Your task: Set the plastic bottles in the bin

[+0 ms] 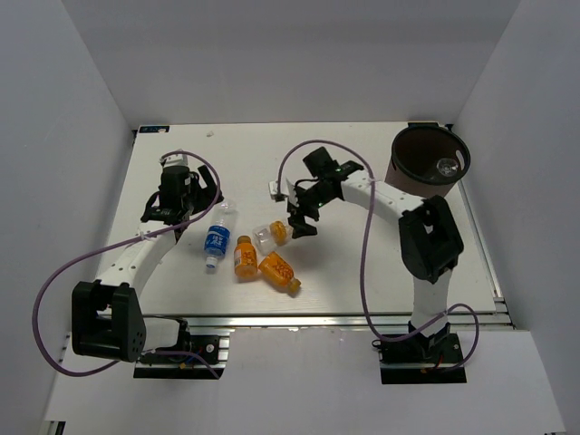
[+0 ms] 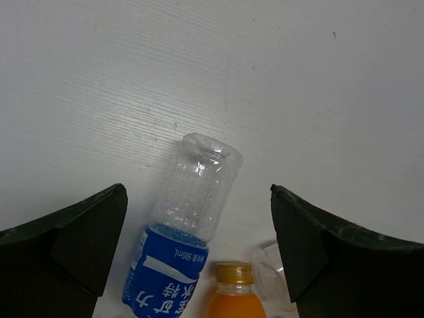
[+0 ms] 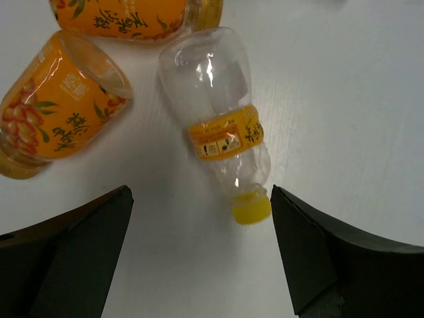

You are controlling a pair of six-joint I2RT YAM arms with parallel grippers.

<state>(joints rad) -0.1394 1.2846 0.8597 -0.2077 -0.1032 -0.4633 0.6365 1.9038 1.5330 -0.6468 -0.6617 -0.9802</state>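
Note:
Four plastic bottles lie on the white table. The clear bottle with a blue label (image 1: 216, 237) (image 2: 189, 218) lies below my left gripper's (image 1: 181, 216) (image 2: 199, 255) open fingers, untouched. Two orange bottles (image 1: 245, 256) (image 1: 279, 272) lie beside it; both show in the right wrist view (image 3: 59, 116) (image 3: 132, 16). The clear bottle with a yellow cap (image 1: 270, 234) (image 3: 222, 132) lies just ahead of my right gripper (image 1: 302, 225) (image 3: 202, 258), which is open and empty. The dark brown bin (image 1: 403, 172) stands at the far right with one clear bottle (image 1: 446, 167) inside.
White walls enclose the table on the left, back and right. Purple cables (image 1: 362, 263) loop from both arms over the near table. The aluminium rail (image 1: 344, 322) runs along the front edge.

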